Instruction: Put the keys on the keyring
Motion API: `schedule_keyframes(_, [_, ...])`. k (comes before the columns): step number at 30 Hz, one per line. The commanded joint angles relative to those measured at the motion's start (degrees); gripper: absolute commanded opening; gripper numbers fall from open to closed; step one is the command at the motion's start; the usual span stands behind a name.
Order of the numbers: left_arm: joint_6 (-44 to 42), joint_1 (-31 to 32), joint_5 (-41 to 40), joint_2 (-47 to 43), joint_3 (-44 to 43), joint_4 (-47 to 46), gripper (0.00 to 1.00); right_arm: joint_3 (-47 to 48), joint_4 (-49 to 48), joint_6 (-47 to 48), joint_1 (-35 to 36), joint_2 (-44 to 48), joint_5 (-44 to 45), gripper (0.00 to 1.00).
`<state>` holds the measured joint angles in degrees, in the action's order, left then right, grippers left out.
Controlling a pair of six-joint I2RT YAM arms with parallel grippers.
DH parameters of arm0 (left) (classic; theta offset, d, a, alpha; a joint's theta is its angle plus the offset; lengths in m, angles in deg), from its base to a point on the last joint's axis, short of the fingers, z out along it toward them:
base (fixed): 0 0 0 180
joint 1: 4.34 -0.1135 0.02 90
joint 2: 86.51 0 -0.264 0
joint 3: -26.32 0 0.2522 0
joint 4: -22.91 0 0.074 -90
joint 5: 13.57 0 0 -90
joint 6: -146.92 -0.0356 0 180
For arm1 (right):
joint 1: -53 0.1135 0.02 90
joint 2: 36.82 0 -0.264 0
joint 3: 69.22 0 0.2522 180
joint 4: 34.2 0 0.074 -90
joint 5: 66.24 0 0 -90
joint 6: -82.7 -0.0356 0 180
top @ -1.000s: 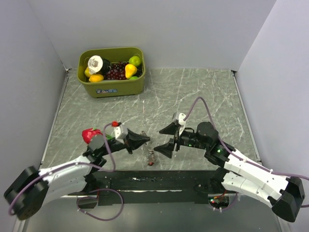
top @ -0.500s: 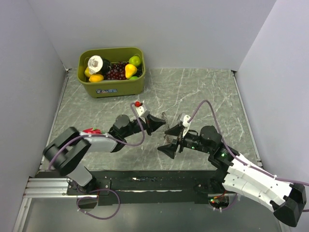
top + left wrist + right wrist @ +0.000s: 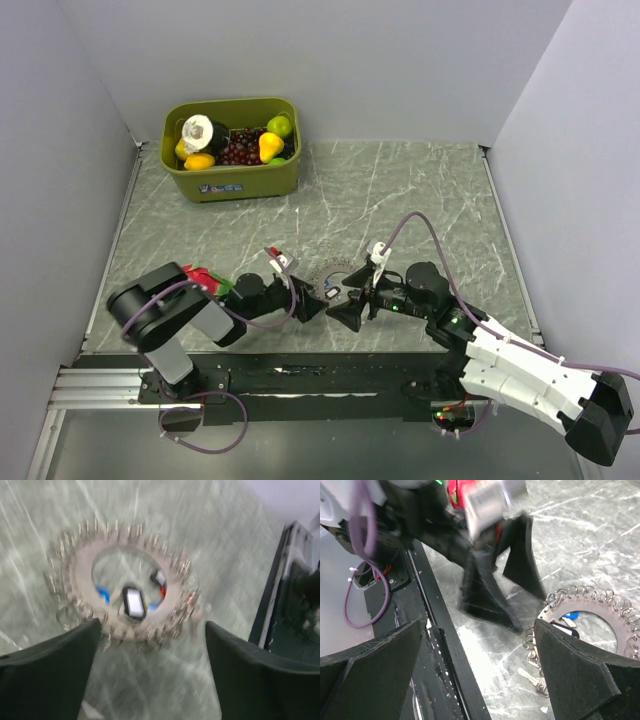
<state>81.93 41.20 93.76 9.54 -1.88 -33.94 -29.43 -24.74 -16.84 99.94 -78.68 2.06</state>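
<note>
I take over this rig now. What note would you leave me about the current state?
Left claw: open, empty, low beside the keyring.
Right claw: open, empty, on the ring's other side.
The ring lies flat on the table; keys with blue, red and dark heads show at its hole.
Done: unclear how many are attached; views are blurred.
To do: check, then thread any loose key.

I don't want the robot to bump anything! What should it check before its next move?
1. Left gripper open, nothing held: ok.
2. Right gripper open, nothing held: ok.
3. Keyring lying flat on the table, seen by both wrist cameras: ok.
4. Keys hooked onto the keyring: cannot tell, the picture is blurred.
5. Room between the two grippers: not ok, they are very close together.
</note>
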Motion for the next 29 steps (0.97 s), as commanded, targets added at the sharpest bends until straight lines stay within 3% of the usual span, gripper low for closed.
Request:
schedule_keyframes(1, [0.4, 1.0, -7.8, -8.8, 1.2, -2.6, 0.98, 1.8, -3.0, -0.5, -0.4, -0.4, 0.5, 1.00])
schedule_keyframes(9, [8.0, 1.0, -24.1, -23.1, -3.8, 23.8, 0.96, 3.8, -1.3, 0.1, -0.5, -0.1, 4.6, 1.00])
schedule_keyframes(15, [5.2, 1.0, -37.3, -38.7, -2.1, 34.3, 0.96, 5.4, 0.9, -1.0, -0.7, -1.9, 11.7, 1.00])
schedule_keyframes(19, [3.2, 1.0, -45.6, -52.1, -3.2, 48.9, 0.96, 5.8, 1.3, -2.6, -1.3, -2.5, 17.0, 1.00])
schedule_keyframes(25, [0.6, 1.0, -51.1, -66.4, -2.8, 57.7, 0.96, 6.8, 1.9, -3.5, -1.7, -2.2, 25.9, 1.00])
schedule_keyframes(29, [-0.1, 1.0, -52.1, -70.3, -1.6, 58.7, 0.96, 4.0, -2.2, -3.4, -2.5, 0.8, 31.4, 1.00])
